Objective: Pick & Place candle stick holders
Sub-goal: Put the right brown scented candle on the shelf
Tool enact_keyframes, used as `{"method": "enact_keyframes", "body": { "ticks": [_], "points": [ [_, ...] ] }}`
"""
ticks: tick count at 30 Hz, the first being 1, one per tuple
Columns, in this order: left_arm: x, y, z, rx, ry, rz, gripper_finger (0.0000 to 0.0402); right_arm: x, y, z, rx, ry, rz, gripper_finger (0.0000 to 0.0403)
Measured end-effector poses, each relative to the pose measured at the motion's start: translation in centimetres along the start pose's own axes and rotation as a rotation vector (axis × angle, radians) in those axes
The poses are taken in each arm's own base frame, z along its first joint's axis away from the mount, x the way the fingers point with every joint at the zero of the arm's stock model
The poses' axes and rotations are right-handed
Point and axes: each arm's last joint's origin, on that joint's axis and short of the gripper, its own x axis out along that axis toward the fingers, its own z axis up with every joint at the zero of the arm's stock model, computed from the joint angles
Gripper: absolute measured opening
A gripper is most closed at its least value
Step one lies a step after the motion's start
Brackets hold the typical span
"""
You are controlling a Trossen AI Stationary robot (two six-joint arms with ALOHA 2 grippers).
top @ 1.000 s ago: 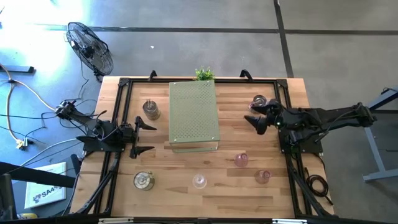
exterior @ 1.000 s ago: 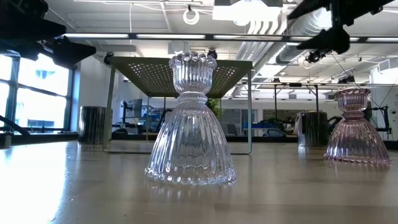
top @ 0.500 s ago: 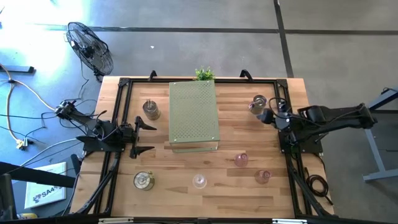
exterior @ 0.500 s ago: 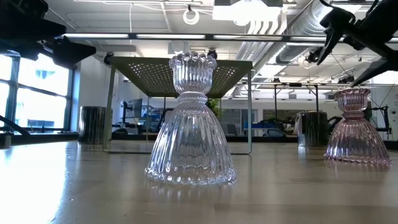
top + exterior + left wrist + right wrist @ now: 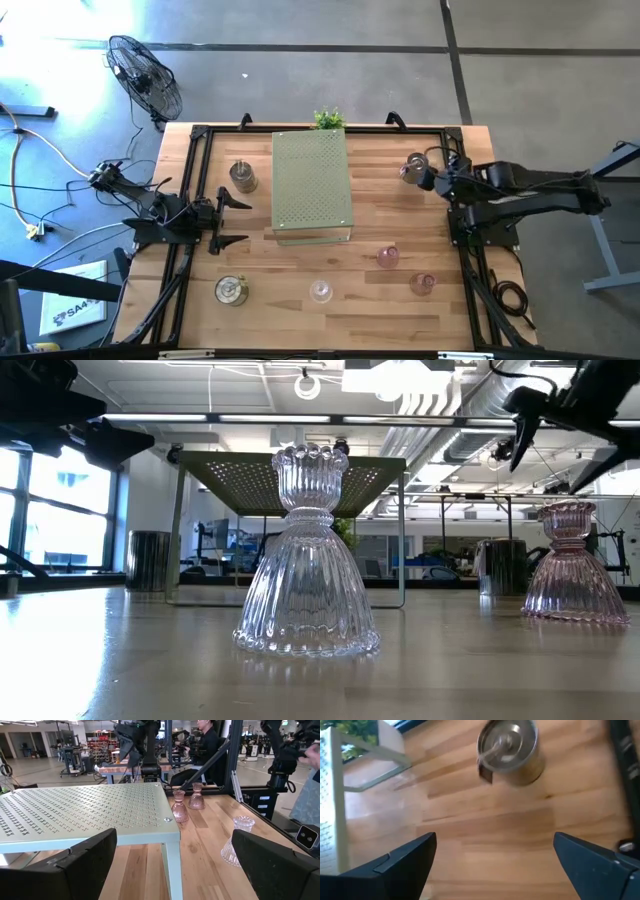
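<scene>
The right gripper [image 5: 425,172], jaws apart and empty, hangs just beside the upright metal holder [image 5: 414,164] at the bench's [image 5: 400,215] far right corner, the holder ahead of its finger tips.

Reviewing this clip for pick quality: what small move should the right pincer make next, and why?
Probably ease the right pincer forward and down over the metal candle stick holder at the far right of the table. Its fingers stand open with nothing between them, and in the right wrist view the holder sits ahead of the tips, not yet between them. The left pincer waits open.
</scene>
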Motion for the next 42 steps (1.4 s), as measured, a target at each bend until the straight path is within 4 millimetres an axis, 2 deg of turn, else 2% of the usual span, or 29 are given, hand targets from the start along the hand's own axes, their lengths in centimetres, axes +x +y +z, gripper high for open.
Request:
{"method": "enact_keyframes", "body": {
  "ticks": [5, 8, 12, 15, 19, 27, 42],
  "points": [
    [0.0, 0.0, 0.0, 0.000, 0.000, 0.000, 0.0388, -1.6, 3.2, 1.5, -0.087, -0.053, -0.093, 0.0397],
    [0.0, 0.0, 0.0, 0.000, 0.000, 0.000, 0.0388, -1.7, 5.3, 2.5, -0.148, -0.055, -0.150, 0.0397],
    [0.0, 0.0, 0.0, 0.000, 0.000, 0.000, 0.0388, -0.8, 7.8, 4.0, -0.257, 0.002, -0.210, 0.0397],
    [0.0, 0.0, 0.0, 0.000, 0.000, 0.000, 0.0388, 0.6, 8.7, 4.9, -0.273, 0.076, -0.265, 0.0397],
    [0.0, 0.0, 0.0, 0.000, 0.000, 0.000, 0.0388, 2.9, 8.9, 6.2, -0.227, 0.163, -0.347, 0.0397],
    [0.0, 0.0, 0.0, 0.000, 0.000, 0.000, 0.0388, 6.6, 8.3, 7.8, -0.258, 0.316, -0.368, 0.0397],
    [0.0, 0.0, 0.0, 0.000, 0.000, 0.000, 0.0388, 10.0, 5.3, 10.0, -0.177, 0.341, -0.358, 0.0397]
  ]
}}
